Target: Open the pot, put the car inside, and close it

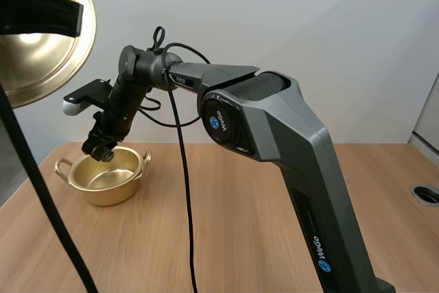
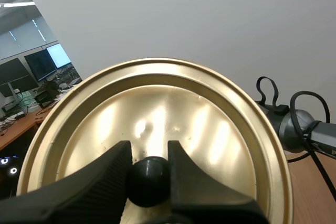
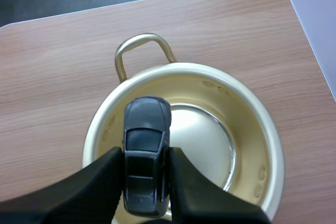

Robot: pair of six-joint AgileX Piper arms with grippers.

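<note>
The right gripper point(image 3: 147, 153) pinches one dark grey toy car point(image 3: 146, 129) by its sides, just over the one gold pot point(image 3: 184, 68). The pot stands open on the table point(image 1: 240, 224), its shiny bottom showing. The left gripper point(image 2: 149, 153) pinches the black knob point(image 2: 149, 181) of the one gold lid point(image 2: 157, 103), held high, well apart from the pot.

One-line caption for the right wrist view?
Right gripper holds a grey toy car over the open gold pot.
</note>
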